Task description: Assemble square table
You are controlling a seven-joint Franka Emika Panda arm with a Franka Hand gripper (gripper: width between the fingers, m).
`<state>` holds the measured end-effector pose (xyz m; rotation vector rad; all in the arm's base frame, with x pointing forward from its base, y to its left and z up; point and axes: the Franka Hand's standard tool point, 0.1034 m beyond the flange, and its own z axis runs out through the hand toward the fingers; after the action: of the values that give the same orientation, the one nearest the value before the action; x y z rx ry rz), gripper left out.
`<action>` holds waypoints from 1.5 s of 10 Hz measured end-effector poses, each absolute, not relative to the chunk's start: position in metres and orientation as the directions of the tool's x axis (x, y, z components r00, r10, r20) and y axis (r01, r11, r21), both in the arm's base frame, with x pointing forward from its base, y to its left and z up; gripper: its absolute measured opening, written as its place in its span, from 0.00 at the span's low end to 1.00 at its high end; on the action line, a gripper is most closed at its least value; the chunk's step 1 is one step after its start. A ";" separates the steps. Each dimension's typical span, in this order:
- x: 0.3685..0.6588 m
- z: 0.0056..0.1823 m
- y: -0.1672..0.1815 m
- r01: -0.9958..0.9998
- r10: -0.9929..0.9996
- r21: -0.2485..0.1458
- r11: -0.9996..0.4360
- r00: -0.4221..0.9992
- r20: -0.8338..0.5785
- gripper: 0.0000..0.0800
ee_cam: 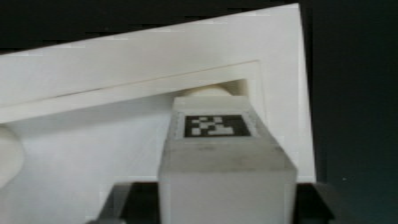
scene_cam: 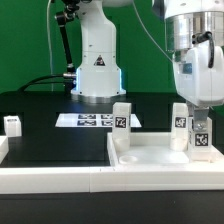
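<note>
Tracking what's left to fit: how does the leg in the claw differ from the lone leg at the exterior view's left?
The held leg stands upright over the tabletop, clamped in the claw; the lone leg sits on the black table, off the tabletop, untouched. The lone leg shows squatter than the held leg. Both are white blocks with square tags.

Tabletop lies on table, front, toward the exterior view's right. First leg stands upright at its left rear corner, second leg upright toward the right rear. Third leg is just beside the second, between the fingers of the tool. Fourth leg is well apart, at far left. Marker board lies behind the tabletop, before the robot base.
</note>
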<state>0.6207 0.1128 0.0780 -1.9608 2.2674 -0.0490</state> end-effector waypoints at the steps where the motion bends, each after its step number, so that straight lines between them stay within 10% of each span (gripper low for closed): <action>1: 0.621 0.078 0.112 -0.985 -0.990 -0.120 0.126 -0.117 -0.084 0.36; 4: 0.621 0.077 0.113 -0.988 -0.993 -0.122 0.097 -0.088 -0.080 0.36; 7: 0.624 0.078 0.110 -0.966 -0.976 -0.155 -0.207 0.214 -0.029 0.76; 15: 0.625 0.075 0.114 -0.656 -0.668 -0.133 -0.743 0.741 0.071 0.81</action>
<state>0.6254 0.1140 0.0754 -2.8378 1.0818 -0.1734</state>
